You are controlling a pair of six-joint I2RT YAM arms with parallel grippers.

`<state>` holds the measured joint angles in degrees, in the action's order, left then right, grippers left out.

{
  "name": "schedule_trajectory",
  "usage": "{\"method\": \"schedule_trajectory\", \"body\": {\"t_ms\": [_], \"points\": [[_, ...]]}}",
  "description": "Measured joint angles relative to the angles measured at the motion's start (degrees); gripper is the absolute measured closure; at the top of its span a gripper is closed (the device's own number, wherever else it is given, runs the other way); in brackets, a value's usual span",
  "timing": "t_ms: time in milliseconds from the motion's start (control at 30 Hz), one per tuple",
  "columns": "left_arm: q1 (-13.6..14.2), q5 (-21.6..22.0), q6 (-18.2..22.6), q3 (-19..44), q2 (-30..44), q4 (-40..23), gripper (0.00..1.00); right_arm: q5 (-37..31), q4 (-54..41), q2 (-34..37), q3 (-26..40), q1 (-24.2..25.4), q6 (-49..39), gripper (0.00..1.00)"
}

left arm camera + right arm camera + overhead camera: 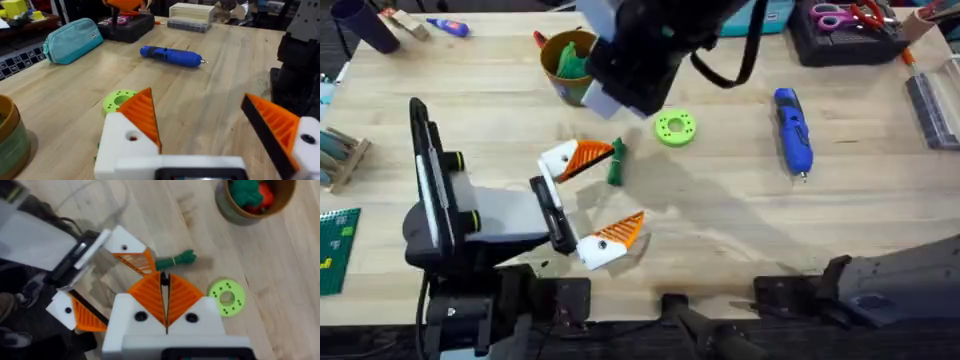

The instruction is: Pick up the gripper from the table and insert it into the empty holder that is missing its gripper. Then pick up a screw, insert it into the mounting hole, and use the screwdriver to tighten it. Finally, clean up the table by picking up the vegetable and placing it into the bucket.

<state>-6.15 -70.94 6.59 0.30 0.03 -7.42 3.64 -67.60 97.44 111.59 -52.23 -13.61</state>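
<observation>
Wood tabletop, bit cluttered. Right gripper (165,297) hangs above the table w/ its 2 orange pads pressed together, 1 small dark screw between them. Just past its tips lies 1 dark-green vegetable (175,260), w/ 1 green ring (226,297) off to the side and 1 brown bucket (252,202) farther out, already holding toys. Left gripper (200,130) is spread wide, empty; 1 blue screwdriver (171,55) lies well ahead of it. Left gripper's 2 white holders (560,160) both carry orange tips.
</observation>
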Motion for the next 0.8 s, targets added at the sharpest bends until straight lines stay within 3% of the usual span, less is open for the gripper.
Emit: {"method": "schedule_trajectory", "body": {"t_ms": [433,800], "points": [[0.0,0.0,0.0,0.0,0.0,0.0,0.013,5.7,1.9,2.9,0.0,-1.9,-4.6,0.996],[0.0,0.0,0.0,0.0,0.0,0.0,0.013,6.8,2.8,4.3,0.0,-3.5,-6.7,0.996]]}}
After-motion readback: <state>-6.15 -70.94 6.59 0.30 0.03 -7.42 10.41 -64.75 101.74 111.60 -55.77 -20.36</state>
